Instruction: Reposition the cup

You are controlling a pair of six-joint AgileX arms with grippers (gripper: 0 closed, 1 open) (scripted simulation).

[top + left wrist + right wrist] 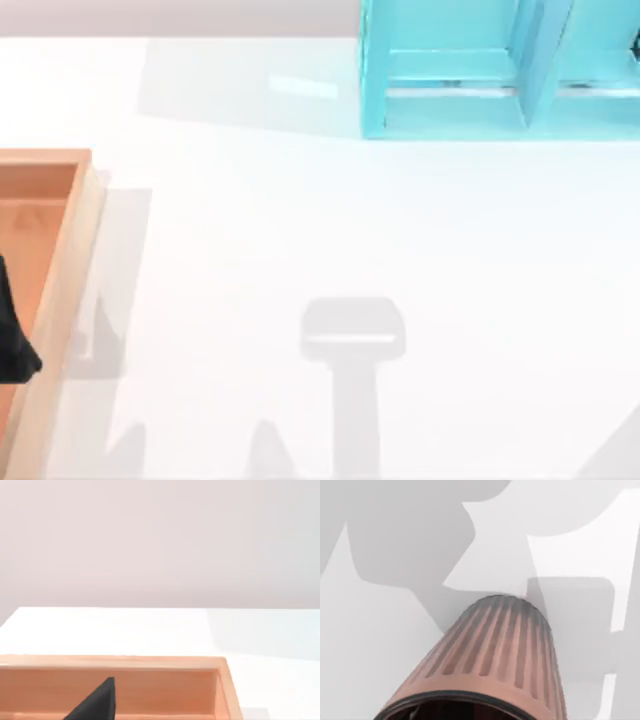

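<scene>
One ribbed reddish-brown cup (pixel 490 665) is seen close up in the right wrist view, its dark rim nearest the camera and its body hanging above the white bench (pixel 380 645), where shadows fall. Whether the right pincer is clenched on it cannot be told. In the top view, a wooden tray (pixel 75 250) lies at the bench's left edge, with a dark part of the left arm (pixel 12 340) over it. A turquoise frame (pixel 450 100) stands at the far right. The left pincer's state cannot be told.
</scene>
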